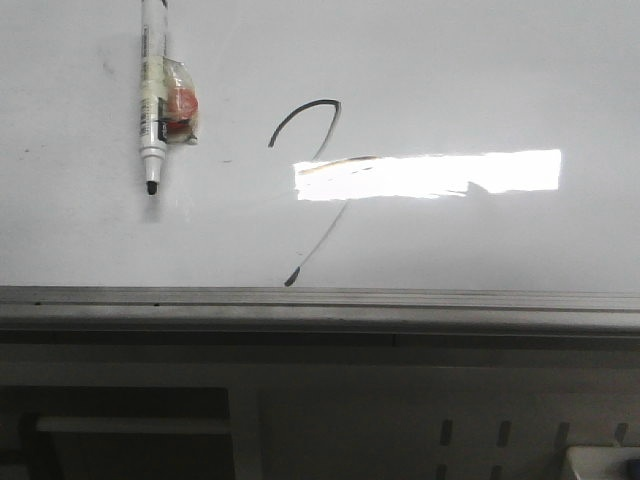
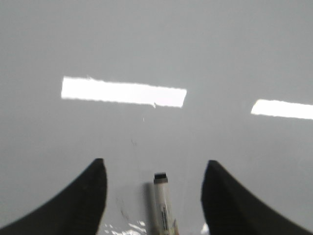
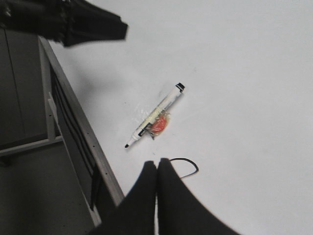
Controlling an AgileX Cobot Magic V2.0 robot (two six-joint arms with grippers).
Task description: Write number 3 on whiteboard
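While marker (image 1: 153,90) lies on whiteboard (image 1: 480,80) left of number 3 (image 1: 312,190), we keep left gripper (image 2: 154,196) open above it, right gripper (image 3: 157,196) closed empty; careless pass could smear ink.

Flat, cool, greyish light across the whiteboard (image 1: 480,80) in the front view, fairly dim overall. One hard rectangular glare (image 1: 430,174) burning out mid-board, cutting straight across the number 3 (image 1: 315,190) and washing out the middle of its stroke. Soft grey shadow just beside the marker pen (image 1: 152,100). Murky and underexposed below the edge rail (image 1: 320,297). Left wrist view soft and hazy: two bright glare bars, left claw (image 2: 154,196) fingers mere blurred dark silhouettes, marker end out of focus. Right wrist view brighter, near white, mildly grainy; right claw (image 3: 157,196) fingers black and detail-less, faint diffuse shadow near the top corner.
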